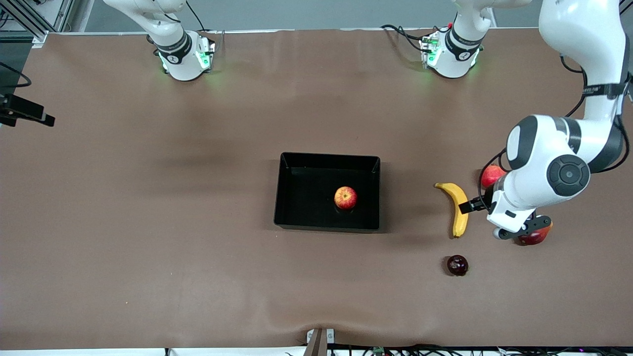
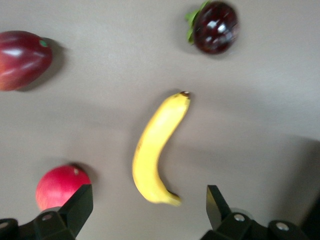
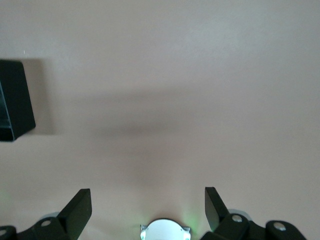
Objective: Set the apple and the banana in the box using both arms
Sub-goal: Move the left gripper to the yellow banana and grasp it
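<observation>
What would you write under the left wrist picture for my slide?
Open left gripper hovers over the banana on the table.

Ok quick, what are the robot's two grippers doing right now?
Left gripper: open, holding nothing, above the long curved yellow banana.
Right gripper: open, holding nothing, over bare table.

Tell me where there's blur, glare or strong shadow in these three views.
Left wrist view: soft blur throughout; the banana has smeared edges, and bright glare spots sit on the dark round fruit. Front view: sharp, with the box floor glossy around the apple. Right wrist view: a broad soft shadow band crosses the table.
</observation>
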You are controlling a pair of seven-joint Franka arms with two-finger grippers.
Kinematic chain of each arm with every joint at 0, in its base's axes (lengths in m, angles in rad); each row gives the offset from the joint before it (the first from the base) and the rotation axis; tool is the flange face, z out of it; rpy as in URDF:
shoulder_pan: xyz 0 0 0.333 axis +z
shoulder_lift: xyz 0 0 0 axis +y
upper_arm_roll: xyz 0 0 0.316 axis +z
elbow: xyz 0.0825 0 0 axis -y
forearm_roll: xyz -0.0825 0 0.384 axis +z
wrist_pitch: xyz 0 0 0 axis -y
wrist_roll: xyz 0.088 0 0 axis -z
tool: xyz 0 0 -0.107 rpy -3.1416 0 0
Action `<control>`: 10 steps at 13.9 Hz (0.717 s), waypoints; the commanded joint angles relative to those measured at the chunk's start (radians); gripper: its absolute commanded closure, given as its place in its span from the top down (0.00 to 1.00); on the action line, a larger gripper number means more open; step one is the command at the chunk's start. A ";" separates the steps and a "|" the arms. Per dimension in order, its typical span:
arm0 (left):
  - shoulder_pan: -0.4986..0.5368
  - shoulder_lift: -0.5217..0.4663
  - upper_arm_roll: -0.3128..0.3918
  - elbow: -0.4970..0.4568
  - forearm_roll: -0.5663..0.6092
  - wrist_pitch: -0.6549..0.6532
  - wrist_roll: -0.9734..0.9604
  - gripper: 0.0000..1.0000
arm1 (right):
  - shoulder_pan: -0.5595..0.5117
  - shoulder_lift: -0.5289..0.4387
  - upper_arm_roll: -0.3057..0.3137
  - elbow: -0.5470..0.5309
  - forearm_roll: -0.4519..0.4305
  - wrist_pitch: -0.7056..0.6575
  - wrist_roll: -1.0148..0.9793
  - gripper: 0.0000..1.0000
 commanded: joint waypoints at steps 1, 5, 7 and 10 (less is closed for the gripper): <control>0.042 -0.009 -0.014 -0.147 0.012 0.169 0.127 1.00 | 0.023 0.013 0.006 0.017 -0.011 -0.014 -0.008 1.00; 0.052 0.037 -0.014 -0.217 0.013 0.263 0.157 0.94 | 0.026 0.019 0.005 0.023 -0.085 0.026 0.001 1.00; 0.052 0.062 -0.014 -0.244 0.013 0.341 0.156 0.92 | 0.017 0.028 0.008 0.016 -0.079 0.057 0.001 1.00; 0.049 0.096 -0.014 -0.244 0.013 0.372 0.157 0.60 | 0.050 0.008 0.009 0.017 -0.074 0.043 0.003 1.00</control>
